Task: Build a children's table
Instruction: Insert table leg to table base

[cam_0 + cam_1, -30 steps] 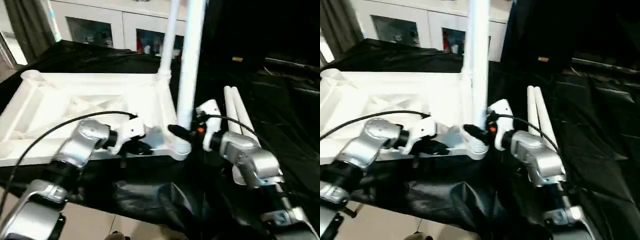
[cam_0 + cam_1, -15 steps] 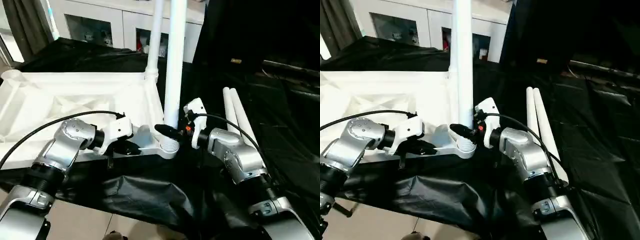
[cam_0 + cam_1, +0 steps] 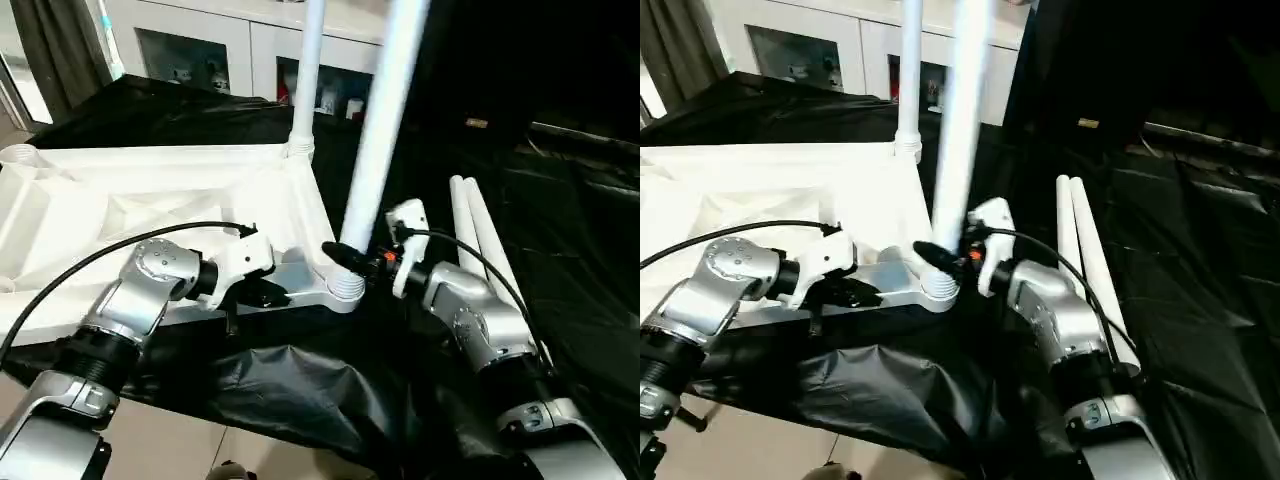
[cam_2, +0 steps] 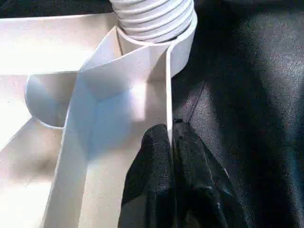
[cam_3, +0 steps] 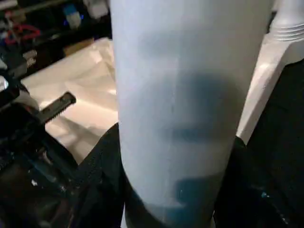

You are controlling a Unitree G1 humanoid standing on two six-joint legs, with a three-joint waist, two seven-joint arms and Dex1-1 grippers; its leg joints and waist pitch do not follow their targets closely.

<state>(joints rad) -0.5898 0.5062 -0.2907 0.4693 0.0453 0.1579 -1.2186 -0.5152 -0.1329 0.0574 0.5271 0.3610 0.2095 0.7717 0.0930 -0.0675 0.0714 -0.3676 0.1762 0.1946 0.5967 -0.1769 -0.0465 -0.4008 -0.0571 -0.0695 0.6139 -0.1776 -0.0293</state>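
The white table top (image 3: 120, 190) lies upside down on the black drape, ribs facing up. One leg (image 3: 308, 80) stands upright in its far right corner socket. A second leg (image 3: 385, 100) sits with its threaded end (image 4: 154, 16) in the near right socket (image 3: 346, 290) and leans to the right. My right gripper (image 3: 348, 258) is shut on this leg just above the socket; the right wrist view has the leg (image 5: 185, 95) between the black fingers (image 5: 102, 161). My left gripper (image 4: 169, 142) is shut on the top's thin front rim beside that corner.
Two loose legs (image 3: 478, 235) lie side by side on the drape, right of my right arm. A white cabinet (image 3: 200, 50) with glass doors stands behind the work surface. The drape's front edge (image 3: 300, 390) hangs down just below the table top.
The leg in my right gripper has tipped from upright to leaning right at its top. My left gripper stays clamped on the rim. The camera has shifted a little.
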